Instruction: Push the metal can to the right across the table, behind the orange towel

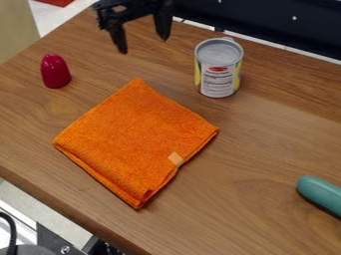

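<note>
Two fingers of the black pincer hang apart near the counter's far left corner. A can stands near the far edge, a red cap near the left; a folded orange cloth lies frontward, a teal handle rightward.

On the can, right of center in the upper part of the frame, a white label is bearing a red oval and rows of print too small to read. The cloth, left of center, is showing a pale tag, nothing legible.
</note>
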